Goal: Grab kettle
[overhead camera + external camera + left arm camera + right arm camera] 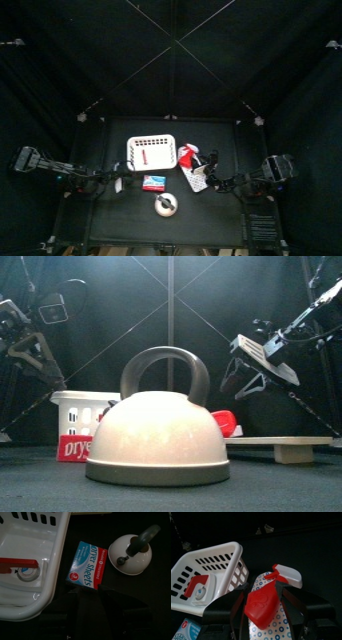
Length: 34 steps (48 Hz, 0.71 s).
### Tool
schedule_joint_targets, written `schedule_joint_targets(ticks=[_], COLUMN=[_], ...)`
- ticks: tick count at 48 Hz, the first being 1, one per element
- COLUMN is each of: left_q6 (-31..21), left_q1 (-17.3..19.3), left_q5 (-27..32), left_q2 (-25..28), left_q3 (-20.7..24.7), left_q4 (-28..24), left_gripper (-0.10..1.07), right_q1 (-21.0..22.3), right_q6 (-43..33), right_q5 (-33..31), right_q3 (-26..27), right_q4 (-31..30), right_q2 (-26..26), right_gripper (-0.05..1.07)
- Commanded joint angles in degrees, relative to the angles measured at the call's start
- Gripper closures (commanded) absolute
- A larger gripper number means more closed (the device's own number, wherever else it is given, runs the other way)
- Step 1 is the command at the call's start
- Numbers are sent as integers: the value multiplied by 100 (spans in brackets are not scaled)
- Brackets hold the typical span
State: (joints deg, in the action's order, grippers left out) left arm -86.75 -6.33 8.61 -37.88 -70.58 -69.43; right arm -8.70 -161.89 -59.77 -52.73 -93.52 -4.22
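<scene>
The kettle (166, 205), small, round and silvery-white with a dark arched handle, stands at the table's front middle. It fills the front view (158, 438) and shows in the left wrist view (133, 555). My left gripper (100, 183) hangs above the table to the kettle's left (34, 364), jaws apart and empty. My right gripper (221, 183) hangs to the kettle's right and farther back (251, 381), jaws apart and empty. In the right wrist view its jaws (264, 598) frame a red-and-white object (271, 592) lying beyond them.
A white perforated basket (151, 152) stands behind the kettle, with a small red-and-white item inside (23, 568). A blue-and-red sheets box (87, 565) lies between basket and kettle. A wooden board with a dotted patterned top lies to the right.
</scene>
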Motion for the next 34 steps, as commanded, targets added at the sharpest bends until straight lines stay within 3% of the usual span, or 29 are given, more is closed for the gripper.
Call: schedule_joint_targets(ticks=[1,25,34], left_q6=[-9,-26,0], left_q1=[18,18,18], left_q5=[-26,-105,-88], left_q2=[0,0,0], left_q3=[70,53,-9], left_q4=[0,26,158], left_gripper=[22,22,22], right_q1=[18,-44,-448], right_q6=[26,70,237], right_q5=[88,1626,2268], right_q3=[26,-35,-62], right_q4=[-18,-44,-299], right_q2=[-193,-624,-905], right_gripper=[20,20,20])
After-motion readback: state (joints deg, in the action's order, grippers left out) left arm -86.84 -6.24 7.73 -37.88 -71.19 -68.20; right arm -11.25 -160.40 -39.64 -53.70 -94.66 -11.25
